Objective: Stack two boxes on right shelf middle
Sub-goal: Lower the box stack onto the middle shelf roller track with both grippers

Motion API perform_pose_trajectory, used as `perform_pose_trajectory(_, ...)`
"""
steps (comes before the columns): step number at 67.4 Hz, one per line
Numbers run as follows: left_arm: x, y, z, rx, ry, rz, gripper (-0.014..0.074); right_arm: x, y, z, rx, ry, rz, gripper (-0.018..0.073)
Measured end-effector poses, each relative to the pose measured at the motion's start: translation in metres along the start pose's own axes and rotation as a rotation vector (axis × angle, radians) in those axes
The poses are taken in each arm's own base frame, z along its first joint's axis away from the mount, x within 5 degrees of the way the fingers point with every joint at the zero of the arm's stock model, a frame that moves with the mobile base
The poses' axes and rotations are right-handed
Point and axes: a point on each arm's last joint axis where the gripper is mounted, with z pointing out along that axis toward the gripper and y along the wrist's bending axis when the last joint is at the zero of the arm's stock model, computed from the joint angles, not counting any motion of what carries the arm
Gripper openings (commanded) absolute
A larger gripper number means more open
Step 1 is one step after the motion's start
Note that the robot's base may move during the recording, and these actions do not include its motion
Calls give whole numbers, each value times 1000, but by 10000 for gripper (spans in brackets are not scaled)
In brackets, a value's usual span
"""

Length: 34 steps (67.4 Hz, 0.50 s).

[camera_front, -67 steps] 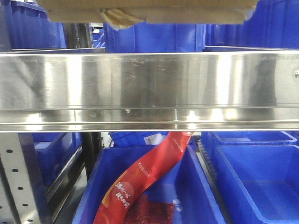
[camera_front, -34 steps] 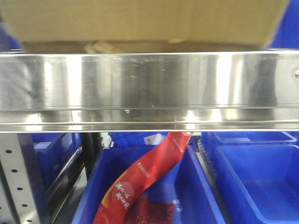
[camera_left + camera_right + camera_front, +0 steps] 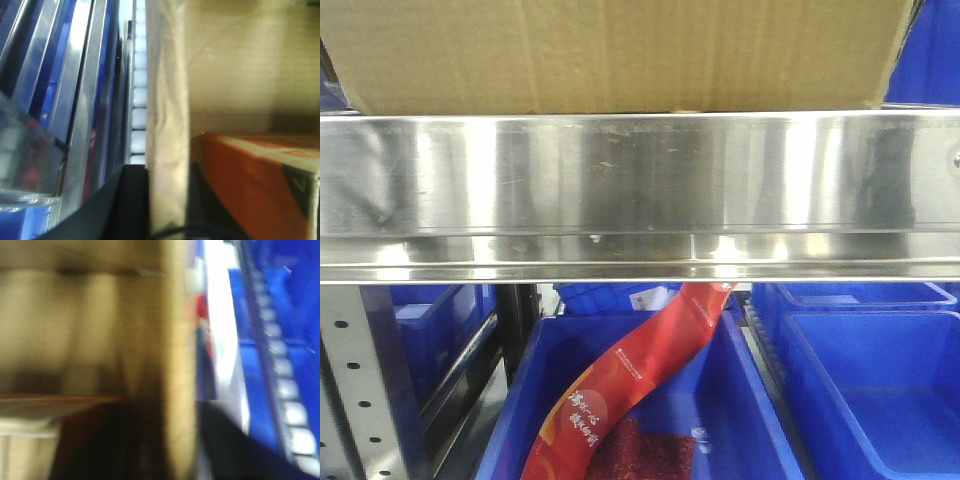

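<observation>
A brown cardboard box (image 3: 620, 55) fills the top of the front view, its lower edge level with the steel shelf beam (image 3: 640, 190). In the left wrist view, my left gripper (image 3: 167, 200) is shut on the box's left wall (image 3: 167, 100), one black finger outside and one inside. An orange box (image 3: 250, 185) lies inside the carton. In the blurred right wrist view, my right gripper (image 3: 177, 440) is shut on the box's right wall (image 3: 177, 330), a dark finger on each side. No second carton shows.
Below the beam stand blue bins (image 3: 870, 390); the middle one holds a long red packet (image 3: 620, 385). A perforated steel upright (image 3: 360, 380) stands at the left. White shelf rollers (image 3: 140, 100) run beside the box, also in the right wrist view (image 3: 285, 385).
The cardboard box has come down in the front view, from a thin strip at the top edge to covering the whole space above the beam.
</observation>
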Motion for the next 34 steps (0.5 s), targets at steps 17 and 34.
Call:
perform_pose_trajectory(17, -2, -1, 4, 9, -18, 1, 455, -2, 0, 1, 1, -13, -2, 433)
perform_pose_trajectory(34, -12, -4, -8, 50, -61, -21, 437, -14, 2, -12, -26, -67, 14, 431)
